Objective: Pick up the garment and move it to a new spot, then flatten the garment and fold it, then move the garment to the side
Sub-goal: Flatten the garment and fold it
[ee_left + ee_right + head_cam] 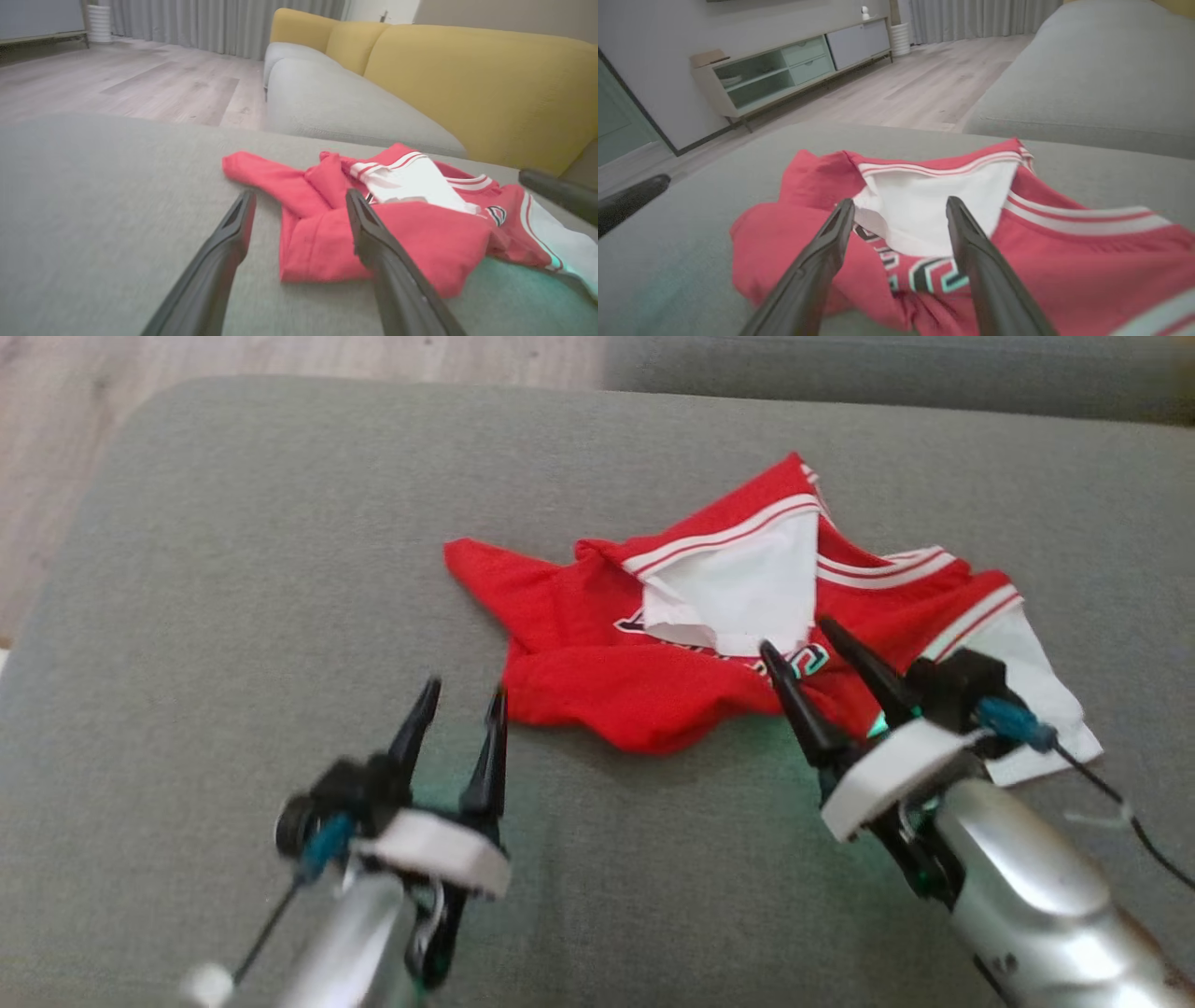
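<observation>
A red garment (653,644) with white striped trim and a white inner side lies crumpled on the grey cushion (233,569). It also lies in the left wrist view (373,219) and the right wrist view (924,224). My right gripper (795,635) is open just above its near edge, with nothing between its fingers. In its own wrist view, the right gripper (900,205) points at the white patch. My left gripper (464,693) is open to the left of the cloth, apart from it; in the left wrist view (299,198) it points at the red sleeve.
The grey cushion ends at the left over a wooden floor (56,429). A second grey seat (336,102) with a yellow backrest (467,84) lies beyond. A low cabinet (794,70) stands across the room.
</observation>
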